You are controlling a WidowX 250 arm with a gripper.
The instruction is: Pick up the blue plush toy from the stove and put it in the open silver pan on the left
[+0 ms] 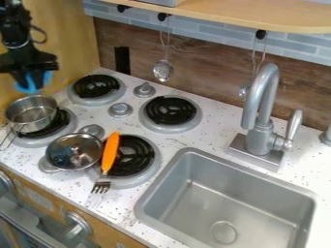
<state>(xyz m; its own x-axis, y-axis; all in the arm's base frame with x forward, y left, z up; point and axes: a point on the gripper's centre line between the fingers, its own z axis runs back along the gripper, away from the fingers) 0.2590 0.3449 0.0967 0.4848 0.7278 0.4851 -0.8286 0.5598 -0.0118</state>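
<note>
Fingers of gripper (36, 81) look parted, clamped on nothing, at 10 o'clock in view. We see pot (31, 115) nearest, at 6 o'clock from them, handle toward 7 (slim wire loop). Pan (74, 151) with lid at 5 o'clock from pot; fork (110, 154) beside pan, tines toward 6.

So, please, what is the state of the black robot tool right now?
Black robot tool, at the upper left, near the small silver metal pot: it cannot be told whether it is open, closed or holding something.
</note>
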